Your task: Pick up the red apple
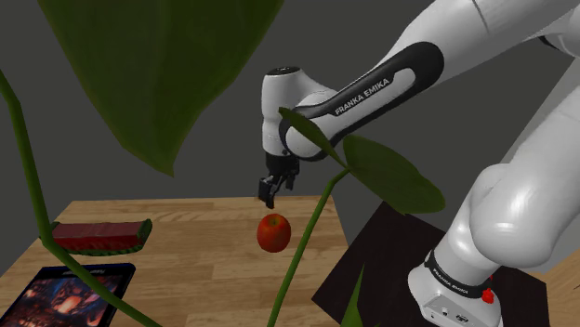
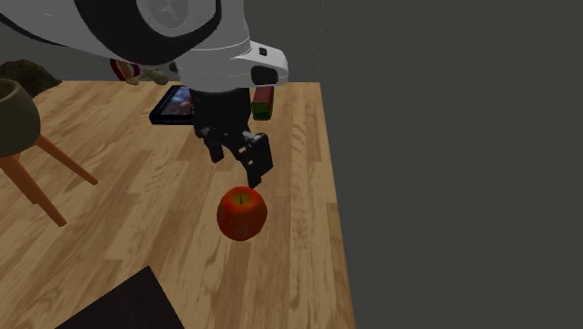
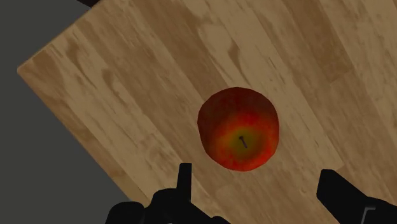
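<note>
The red apple point(image 1: 273, 232) point(image 2: 242, 213) stands upright on the wooden table point(image 1: 204, 274) point(image 2: 131, 224), its stem facing up, red with a yellow-green patch around the stem. My black gripper point(image 1: 270, 193) point(image 2: 238, 161) hangs just above it, slightly off to one side, and touches nothing. In the wrist view the apple point(image 3: 238, 129) lies ahead of the gripper point(image 3: 261, 188), and the two fingers point(image 3: 184, 184) stand wide apart and open with nothing between them.
A watermelon slice point(image 1: 102, 237) point(image 2: 263, 103) and a dark tablet point(image 1: 70, 293) point(image 2: 173, 105) lie farther along the table. Large plant leaves point(image 1: 390, 176) and stems cross the shoulder view. A pot on a wooden stool point(image 2: 23, 131) stands on the table. The table edge point(image 2: 332, 215) runs close to the apple.
</note>
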Motion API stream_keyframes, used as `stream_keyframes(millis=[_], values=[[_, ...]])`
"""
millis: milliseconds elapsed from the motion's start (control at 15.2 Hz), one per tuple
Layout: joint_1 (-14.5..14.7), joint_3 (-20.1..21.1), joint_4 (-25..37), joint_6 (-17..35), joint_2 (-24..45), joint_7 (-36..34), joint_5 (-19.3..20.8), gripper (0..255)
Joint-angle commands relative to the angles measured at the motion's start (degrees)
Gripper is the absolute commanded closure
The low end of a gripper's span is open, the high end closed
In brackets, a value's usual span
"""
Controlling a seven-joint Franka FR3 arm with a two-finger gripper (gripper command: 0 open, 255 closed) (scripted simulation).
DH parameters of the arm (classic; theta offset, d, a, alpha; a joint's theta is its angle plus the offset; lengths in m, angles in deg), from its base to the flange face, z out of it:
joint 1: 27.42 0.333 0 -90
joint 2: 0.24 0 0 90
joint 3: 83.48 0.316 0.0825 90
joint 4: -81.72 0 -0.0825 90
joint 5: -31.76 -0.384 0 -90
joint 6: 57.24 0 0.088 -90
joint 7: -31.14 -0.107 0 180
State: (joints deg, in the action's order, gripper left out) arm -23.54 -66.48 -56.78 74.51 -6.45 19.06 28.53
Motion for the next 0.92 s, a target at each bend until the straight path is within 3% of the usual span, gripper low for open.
stream_keyframes(millis=[0, 660, 726, 858], values=[[0.2, 0.8, 1.7, 2.5, 5.1, -2.2, 1.8, 0], [0.5, 0.7, 1.0, 9.3, 11.6, -4.6, 4.7, 0], [0.5, 0.7, 1.0, 9.3, 11.7, -4.6, 4.7, 255], [0.4, 0.7, 1.0, 9.3, 11.7, -4.5, 4.7, 255]])
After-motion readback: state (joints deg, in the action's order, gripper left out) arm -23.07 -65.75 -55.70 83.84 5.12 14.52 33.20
